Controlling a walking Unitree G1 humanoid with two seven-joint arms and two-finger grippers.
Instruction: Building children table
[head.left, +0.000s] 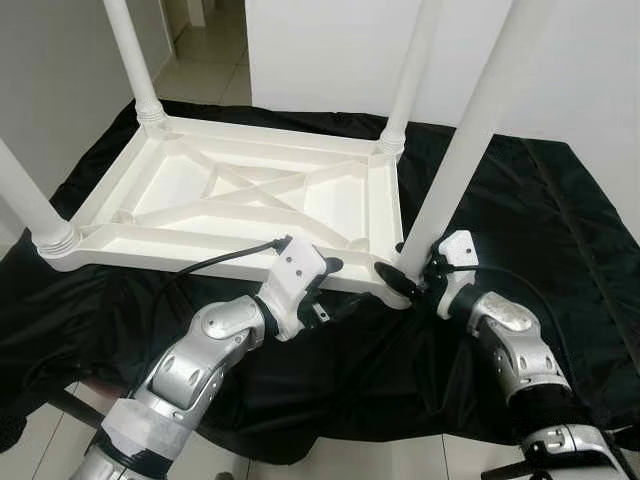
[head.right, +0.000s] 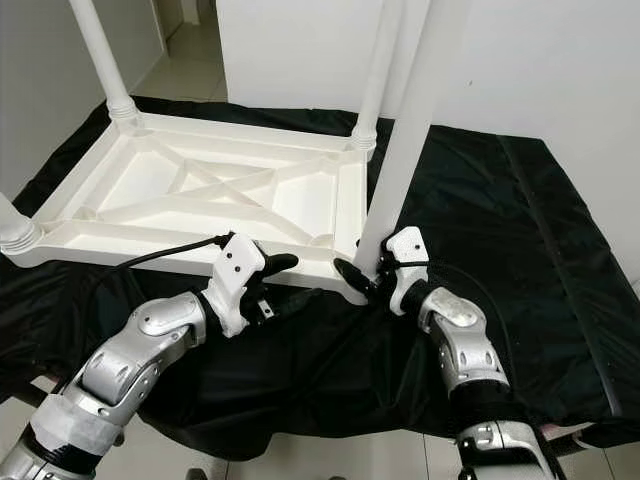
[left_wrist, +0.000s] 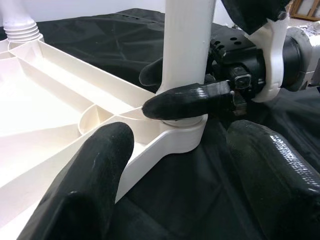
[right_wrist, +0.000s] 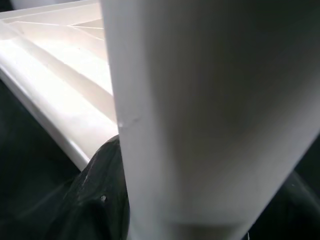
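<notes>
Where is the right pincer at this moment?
In the left eye view the right pincer is closed around the base of the near-right leg, at the near-right corner of the upside-down tabletop, on the black cloth.

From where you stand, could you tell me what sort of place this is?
Probably a room in a home, used for assembly. A black cloth covers a raised surface bearing an upturned white table top, beyond which are a pale tiled floor and plain white walls. The right gripper grips one table leg.

1. I'm seeing the upturned table top (head.left: 240, 200) and its legs (head.left: 455, 170) looking like smooth, faintly glossy white plastic.
2. Black cloth (head.left: 560, 230) is lying wrinkled, slightly sheeny.
3. Fingers (left_wrist: 187, 97) are looking rubbery matt black.
</notes>
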